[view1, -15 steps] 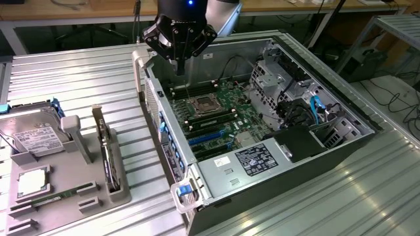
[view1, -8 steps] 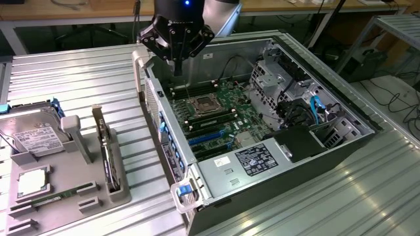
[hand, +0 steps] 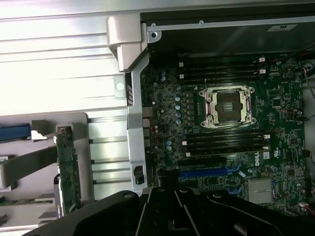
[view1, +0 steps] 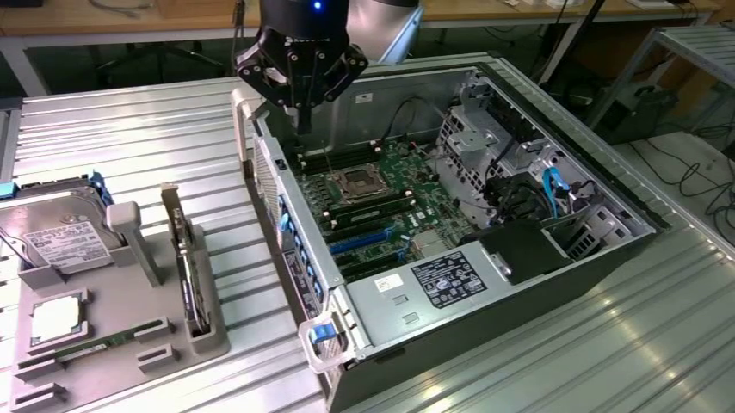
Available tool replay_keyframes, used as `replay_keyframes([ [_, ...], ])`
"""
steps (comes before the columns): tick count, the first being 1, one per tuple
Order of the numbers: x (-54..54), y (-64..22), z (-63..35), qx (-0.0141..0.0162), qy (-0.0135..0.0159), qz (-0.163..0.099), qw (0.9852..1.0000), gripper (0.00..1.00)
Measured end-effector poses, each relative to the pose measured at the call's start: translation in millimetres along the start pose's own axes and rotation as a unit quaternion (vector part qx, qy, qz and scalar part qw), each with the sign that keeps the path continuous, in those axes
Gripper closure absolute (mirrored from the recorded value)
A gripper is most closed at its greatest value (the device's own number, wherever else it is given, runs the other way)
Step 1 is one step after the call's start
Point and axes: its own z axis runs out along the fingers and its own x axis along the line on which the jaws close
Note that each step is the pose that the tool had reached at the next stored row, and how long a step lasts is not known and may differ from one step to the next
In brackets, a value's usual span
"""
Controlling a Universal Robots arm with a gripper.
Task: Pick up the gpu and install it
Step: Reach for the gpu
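Hand (view1: 303,105), black, hangs over edge of open dark-grey metal computer case (view1: 391,301); clenched. At exterior view's left, silver hard drive with white label (view1: 58,241) stands in grey moulded holder (view1: 136,249), partly cut off by frame. Just beside it, gpu (view1: 189,277), green circuit-board card, stands on edge in holder slot, well apart from hand, its fan side hidden. Further right, green motherboard (view1: 379,202) lies inside case on ribbed metal tabletop (view1: 138,129).

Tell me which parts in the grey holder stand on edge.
The gpu, upright at the side nearest the computer case. The hard drive and the RAM stick stand on edge too; only the square chip lies flat.
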Motion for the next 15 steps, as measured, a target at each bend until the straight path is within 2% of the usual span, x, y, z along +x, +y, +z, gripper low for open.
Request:
replay_keyframes([
  [15,12.4,-1.7,-0.1,0.0,0.0,0.0,1.0,0.89],
])
